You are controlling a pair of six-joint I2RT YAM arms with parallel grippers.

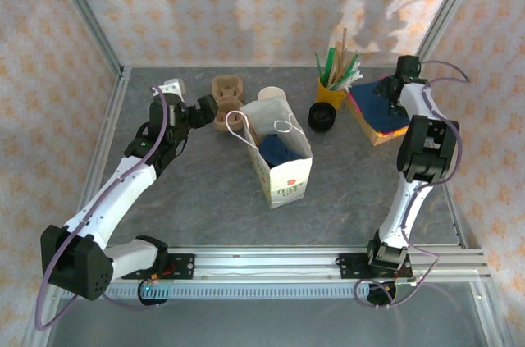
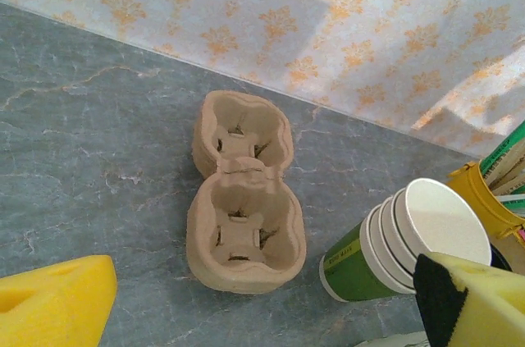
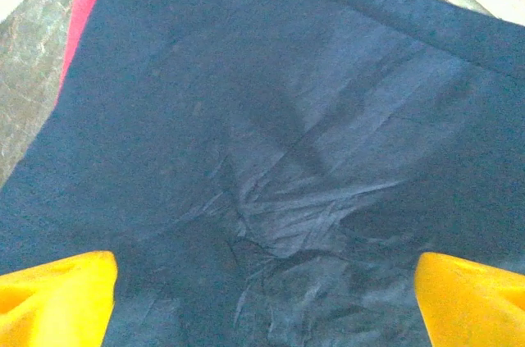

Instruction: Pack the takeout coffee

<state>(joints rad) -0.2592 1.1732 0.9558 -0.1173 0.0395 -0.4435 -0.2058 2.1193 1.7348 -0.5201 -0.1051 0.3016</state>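
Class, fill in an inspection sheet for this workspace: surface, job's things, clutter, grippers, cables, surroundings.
Surface: grey table, no spills seen.
Job's things: paper bag upright and open, something dark blue inside; cup carrier empty, flat on the table.
Clutter: stack of cups standing upright beside the carrier; black lids; yellow cup of stirrers; blue napkins.
Grippers: left gripper open above the carrier; right gripper open, close over the napkins.
Cables: purple cables run along both arms.
Surroundings: patterned walls, metal frame.
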